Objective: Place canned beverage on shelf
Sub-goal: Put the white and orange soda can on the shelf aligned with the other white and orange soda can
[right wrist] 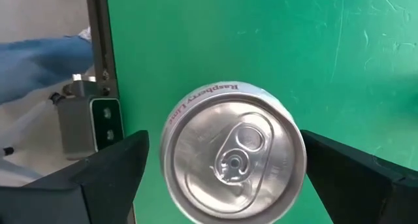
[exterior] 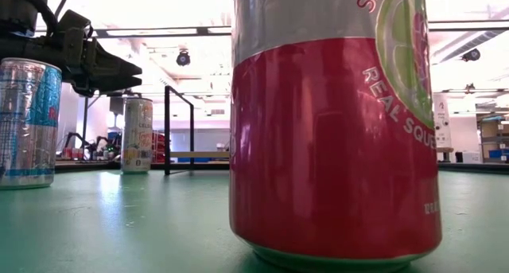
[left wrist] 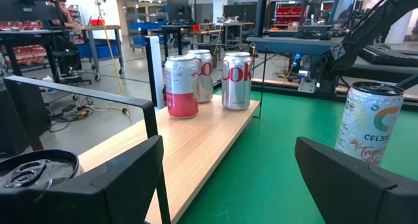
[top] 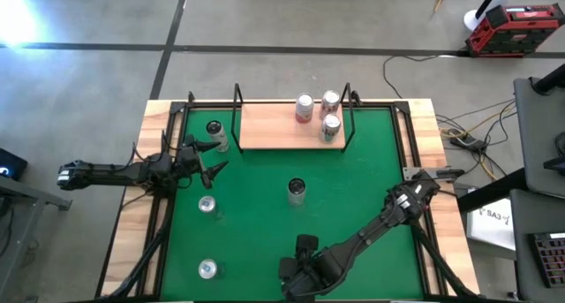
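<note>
Both arms were dark, nearly black, built of slim tubular links with thicker, blocky joints. The left gripper (top: 210,158) ended in two pointed black fingers (left wrist: 124,181), broad, flat and matte up close. The right gripper's (right wrist: 232,178) fingers were equally dark, wedge-shaped, with plain unmarked faces.

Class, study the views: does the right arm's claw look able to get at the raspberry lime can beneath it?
Probably yes. The right claw hangs open over the raspberry lime can, a finger on each side, with bare green mat and the table's edge around it.
</note>
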Robot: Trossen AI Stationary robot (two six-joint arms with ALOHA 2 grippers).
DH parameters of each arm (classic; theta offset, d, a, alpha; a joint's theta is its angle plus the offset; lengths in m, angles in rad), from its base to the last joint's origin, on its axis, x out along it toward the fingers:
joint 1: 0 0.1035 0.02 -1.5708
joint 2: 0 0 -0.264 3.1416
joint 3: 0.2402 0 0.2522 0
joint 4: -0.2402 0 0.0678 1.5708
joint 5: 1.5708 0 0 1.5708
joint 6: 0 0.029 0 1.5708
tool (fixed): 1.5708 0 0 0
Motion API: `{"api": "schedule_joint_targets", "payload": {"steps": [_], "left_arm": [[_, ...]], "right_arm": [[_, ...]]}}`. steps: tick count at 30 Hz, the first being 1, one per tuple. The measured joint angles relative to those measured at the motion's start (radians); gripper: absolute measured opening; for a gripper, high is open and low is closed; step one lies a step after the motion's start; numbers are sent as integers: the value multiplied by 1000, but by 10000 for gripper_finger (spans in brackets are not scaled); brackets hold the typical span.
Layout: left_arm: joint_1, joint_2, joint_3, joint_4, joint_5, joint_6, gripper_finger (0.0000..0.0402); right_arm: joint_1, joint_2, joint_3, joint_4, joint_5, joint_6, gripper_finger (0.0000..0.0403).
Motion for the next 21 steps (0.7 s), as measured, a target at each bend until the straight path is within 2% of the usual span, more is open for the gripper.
{"api": "schedule_joint_targets", "payload": {"steps": [14,17,21], "left_arm": [[0,0,0,0,0,0,332],[0,0,0,0,0,0,332],[0,0,0,0,0,0,332]], "right_arm": [[0,7,-19,-1,1,46,374],[0,7,-25,0,1,62,348],[0,7,-26,4,6,67,290]]}}
